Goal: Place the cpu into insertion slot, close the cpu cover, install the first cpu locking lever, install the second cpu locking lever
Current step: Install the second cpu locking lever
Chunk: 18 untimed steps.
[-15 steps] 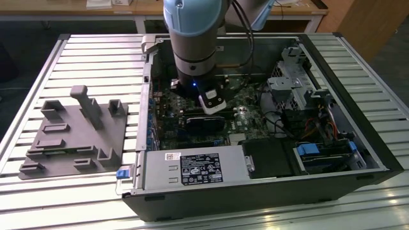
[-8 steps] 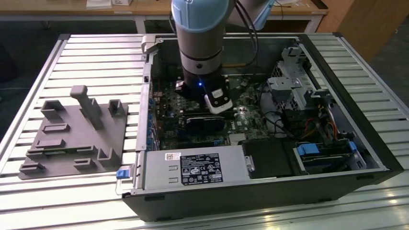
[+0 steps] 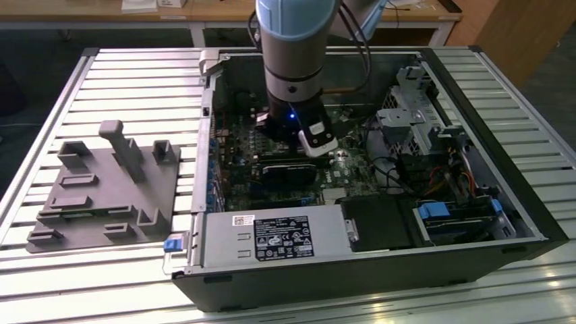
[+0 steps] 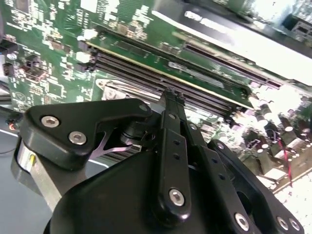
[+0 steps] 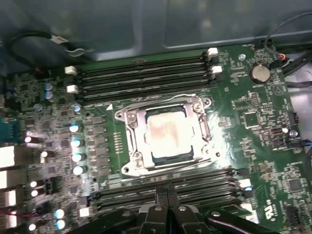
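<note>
No legible text anywhere. White label (image 3: 282, 238) on power supply (image 3: 270, 237) at case front carries print and symbols, too small to read. White markings on motherboard (image 5: 253, 122) near cpu (image 5: 167, 132) show as blurred specks, unreadable.

A slatted metal table (image 3: 108, 88) of pale aluminium profiles fills the foreground of the exterior view. Behind it stands a wooden workbench (image 3: 90, 13) on white legs, and a wooden cabinet (image 3: 522, 34) rises at the exterior view's right over dark floor (image 3: 27, 61).
</note>
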Tool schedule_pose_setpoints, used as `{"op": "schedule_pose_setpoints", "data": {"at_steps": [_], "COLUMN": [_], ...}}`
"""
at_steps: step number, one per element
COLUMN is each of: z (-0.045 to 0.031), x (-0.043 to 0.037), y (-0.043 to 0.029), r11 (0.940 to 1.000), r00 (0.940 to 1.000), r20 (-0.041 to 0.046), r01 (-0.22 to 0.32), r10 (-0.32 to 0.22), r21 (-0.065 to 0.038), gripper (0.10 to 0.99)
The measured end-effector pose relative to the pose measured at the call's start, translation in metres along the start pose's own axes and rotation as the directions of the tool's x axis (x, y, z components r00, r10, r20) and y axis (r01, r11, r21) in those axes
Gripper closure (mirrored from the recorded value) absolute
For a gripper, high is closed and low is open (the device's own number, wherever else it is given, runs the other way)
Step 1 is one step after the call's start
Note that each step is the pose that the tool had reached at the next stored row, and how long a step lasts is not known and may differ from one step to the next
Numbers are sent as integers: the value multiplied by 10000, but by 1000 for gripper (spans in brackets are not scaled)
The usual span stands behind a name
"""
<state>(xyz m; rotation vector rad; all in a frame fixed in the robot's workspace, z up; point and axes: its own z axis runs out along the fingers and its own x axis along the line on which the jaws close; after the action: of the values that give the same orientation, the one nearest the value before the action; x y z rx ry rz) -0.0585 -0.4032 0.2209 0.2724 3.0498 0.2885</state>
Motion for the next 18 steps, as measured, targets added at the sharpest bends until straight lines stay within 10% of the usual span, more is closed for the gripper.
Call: {"op": "schedule_pose_setpoints", "data": {"at_steps": [18], "z": [77], "x": [-106], "y": [362], "r11": [9981], "r00": [9999], "r20": [103], "r01": [48], "r10": [-55], "r21": [608], "gripper": [980]}}
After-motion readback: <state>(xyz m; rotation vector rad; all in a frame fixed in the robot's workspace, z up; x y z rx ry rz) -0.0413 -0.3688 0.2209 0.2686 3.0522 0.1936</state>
